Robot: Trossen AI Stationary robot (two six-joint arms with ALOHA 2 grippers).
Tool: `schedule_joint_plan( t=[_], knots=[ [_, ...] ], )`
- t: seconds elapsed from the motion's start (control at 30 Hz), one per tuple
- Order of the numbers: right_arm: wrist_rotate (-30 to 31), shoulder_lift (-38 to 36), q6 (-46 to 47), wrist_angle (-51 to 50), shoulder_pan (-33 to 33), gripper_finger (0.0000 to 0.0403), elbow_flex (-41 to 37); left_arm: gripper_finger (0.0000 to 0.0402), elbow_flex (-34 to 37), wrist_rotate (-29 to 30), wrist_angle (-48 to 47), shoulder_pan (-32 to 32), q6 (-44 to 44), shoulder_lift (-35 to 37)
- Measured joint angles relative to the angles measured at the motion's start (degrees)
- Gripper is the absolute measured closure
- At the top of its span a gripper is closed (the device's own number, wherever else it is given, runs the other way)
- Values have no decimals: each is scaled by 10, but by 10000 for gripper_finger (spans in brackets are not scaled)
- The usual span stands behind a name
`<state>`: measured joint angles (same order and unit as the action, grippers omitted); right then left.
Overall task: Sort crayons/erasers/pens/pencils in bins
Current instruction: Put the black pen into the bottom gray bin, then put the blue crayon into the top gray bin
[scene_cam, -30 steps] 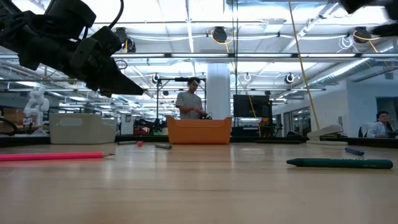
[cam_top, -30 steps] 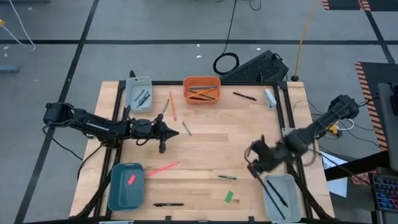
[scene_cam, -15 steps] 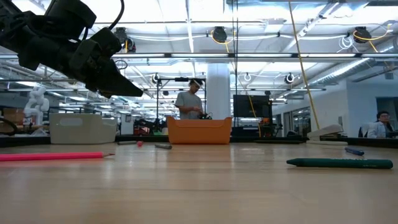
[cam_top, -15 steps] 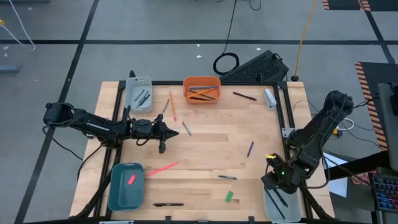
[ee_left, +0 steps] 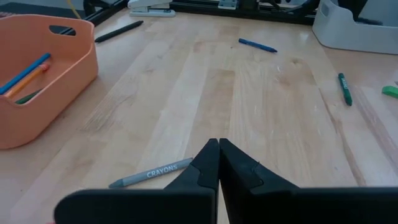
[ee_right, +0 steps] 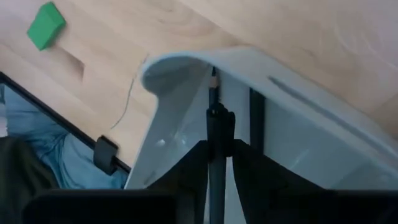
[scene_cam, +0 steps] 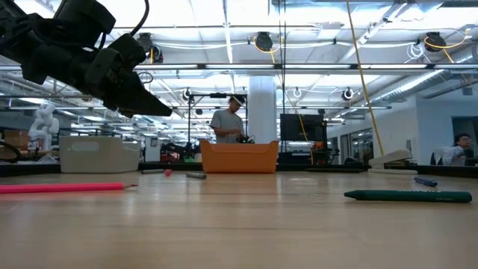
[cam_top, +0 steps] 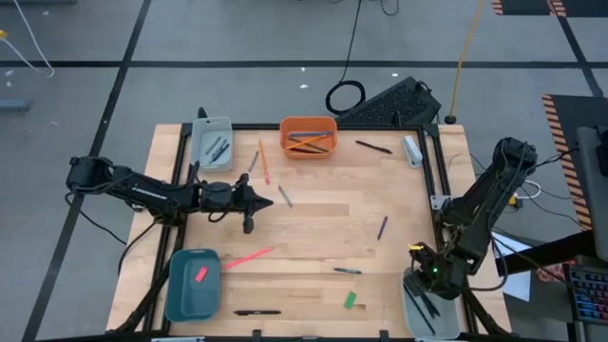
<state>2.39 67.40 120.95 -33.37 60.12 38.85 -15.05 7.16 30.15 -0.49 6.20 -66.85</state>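
While the black pencil [ee_right: 216,127] is hanging pinched in the right gripper [ee_right: 214,155] over the near-right grey bin [ee_right: 298,124], it is sitting close to the bin's corner wall, so releasing early is risking it tipping out. Left gripper [ee_left: 217,163] is idling clenched, empty, mid-table.

This is a robotics lab or open industrial workspace. Beyond the wooden table [scene_cam: 239,224], the low view shows a wide hall with exposed ceiling ducts and strip lights [scene_cam: 314,45], a white pillar [scene_cam: 262,112], monitors on stands [scene_cam: 300,127], a person standing at a workstation [scene_cam: 227,123], and another person seated at far right [scene_cam: 457,149].
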Motion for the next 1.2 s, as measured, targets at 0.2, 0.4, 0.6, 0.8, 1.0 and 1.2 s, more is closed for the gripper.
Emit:
schedule_joint_plan(
  t=[0.2,0.4,0.6,0.8,1.0,1.2],
  knots=[
    [-57,-2,-16,-10,0,275,0,399,0,-3,-1,0,0,0],
    [-53,-39,-38,-17,-10,257,4,398,0,9,-10,0,0,0],
    [62,-89,-127,-51,-45,343,38,394,0,18,-18,0,0,0],
    [125,-104,-188,-115,-147,392,46,399,0,19,-17,0,0,0],
    [81,-42,-204,-138,-279,386,46,392,0,19,-17,0,0,0],
    [95,52,-206,-126,-353,384,46,395,0,19,-23,0,3,0]
  ],
)
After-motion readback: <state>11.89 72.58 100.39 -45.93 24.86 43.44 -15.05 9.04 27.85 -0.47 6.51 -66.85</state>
